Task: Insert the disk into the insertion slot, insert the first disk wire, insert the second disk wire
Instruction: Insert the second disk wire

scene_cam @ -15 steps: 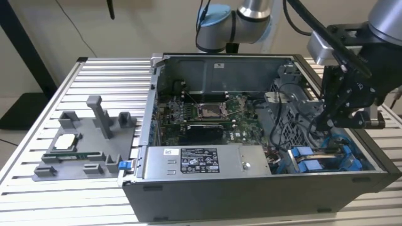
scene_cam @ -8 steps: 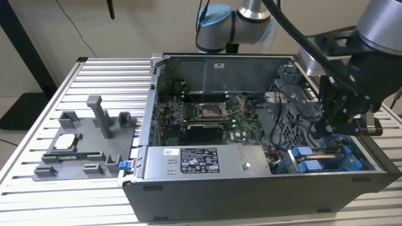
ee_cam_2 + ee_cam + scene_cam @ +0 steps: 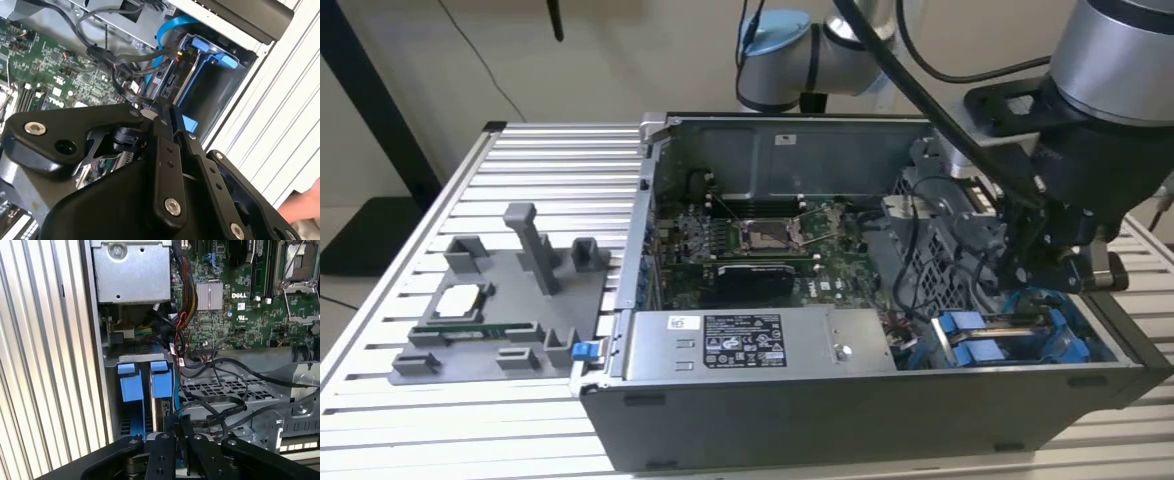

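Disk (image 3: pixel 161 400) in blue frame sat seated in the insertion slot (image 3: pixel 131 358) at the case's corner, beside the power-supply box (image 3: pixel 754 345). Gripper (image 3: pixel 179 426) hovered just over the disk's rear edge among black cables (image 3: pixel 220 407), fingers pressed nearly together; grasp contents could not be told

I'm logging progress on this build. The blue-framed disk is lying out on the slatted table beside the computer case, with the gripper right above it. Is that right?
Not quite. The disk in its blue frame is not on the slatted table; it stands inside the computer case, in the insertion slot, as the first wrist view shows. The gripper is indeed right above it.
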You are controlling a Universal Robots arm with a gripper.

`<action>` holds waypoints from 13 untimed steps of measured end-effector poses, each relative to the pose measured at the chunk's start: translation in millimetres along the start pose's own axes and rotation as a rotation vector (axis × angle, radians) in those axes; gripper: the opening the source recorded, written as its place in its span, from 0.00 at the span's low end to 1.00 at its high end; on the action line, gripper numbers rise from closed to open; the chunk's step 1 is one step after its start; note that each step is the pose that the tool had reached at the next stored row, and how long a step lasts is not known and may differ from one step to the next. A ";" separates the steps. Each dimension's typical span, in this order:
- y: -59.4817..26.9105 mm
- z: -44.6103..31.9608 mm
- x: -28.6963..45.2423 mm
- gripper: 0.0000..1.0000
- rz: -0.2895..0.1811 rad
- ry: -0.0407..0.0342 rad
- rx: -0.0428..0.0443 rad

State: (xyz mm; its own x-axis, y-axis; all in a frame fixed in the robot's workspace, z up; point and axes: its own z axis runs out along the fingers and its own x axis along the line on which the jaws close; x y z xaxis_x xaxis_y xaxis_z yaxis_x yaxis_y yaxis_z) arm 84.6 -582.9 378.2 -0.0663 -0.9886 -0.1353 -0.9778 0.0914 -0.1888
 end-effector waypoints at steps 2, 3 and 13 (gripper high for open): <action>0.5 2.0 0.3 0.00 -0.002 -0.0001 0.0040; 0.8 3.0 0.4 0.00 -0.003 -0.0001 0.0060; 2.8 12.9 1.8 0.00 -0.018 0.0036 0.0233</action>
State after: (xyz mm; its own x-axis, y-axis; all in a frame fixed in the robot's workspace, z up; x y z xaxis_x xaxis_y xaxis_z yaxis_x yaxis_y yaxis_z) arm 84.3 -582.9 364.9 -0.0496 -0.9905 -0.1282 -0.9739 0.0764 -0.2138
